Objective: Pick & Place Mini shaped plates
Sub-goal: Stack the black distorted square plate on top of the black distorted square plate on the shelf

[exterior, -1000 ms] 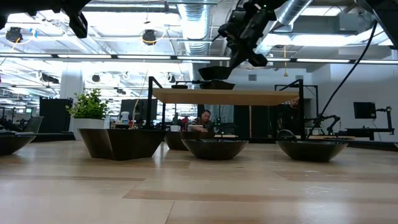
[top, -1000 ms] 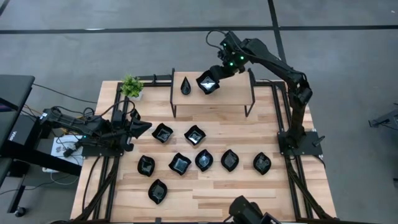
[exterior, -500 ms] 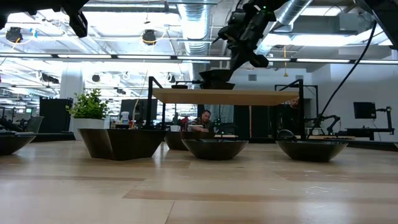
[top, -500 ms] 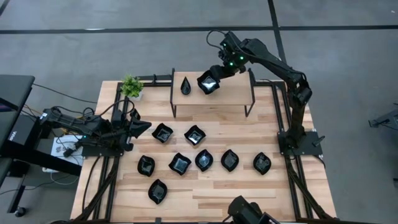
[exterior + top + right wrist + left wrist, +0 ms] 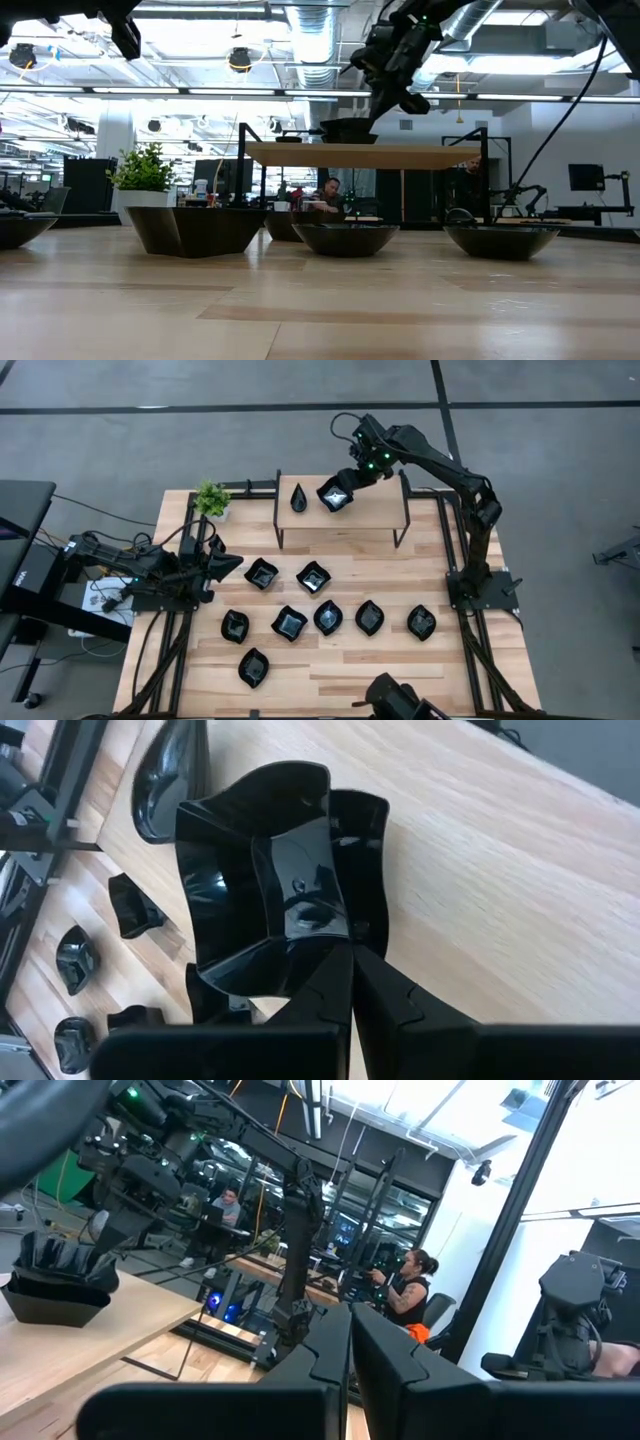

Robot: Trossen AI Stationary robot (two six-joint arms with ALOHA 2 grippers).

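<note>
Mini shaped plates, small glossy black moulded dishes, are spread over the light wooden slatted table [image 5: 340,665]: eight are laid loose on the tabletop in rough rows, presumably staged as the pick pool, and two are found up on the raised wooden shelf on a black metal frame [image 5: 375,508], judged to be the drop zone. The wavy-edged square black plate [image 5: 334,493] is held over about the middle of the shelf, its rim pinched by the right gripper [image 5: 350,952], fingers clamped thin on the plate edge; from the low view it appears to sit at or just above another black plate on the shelf, contact not certain, so placement is judged nearly done with release pending. A narrow black teardrop plate [image 5: 299,497] is set just beside it on the shelf. The hard, reflective rims look slippery, hence the edge pinch. The left gripper [image 5: 350,1342] is parked at the table's left edge, fingers pressed together on nothing. A small green potted plant [image 5: 211,498] is left at the back-left corner.
</note>
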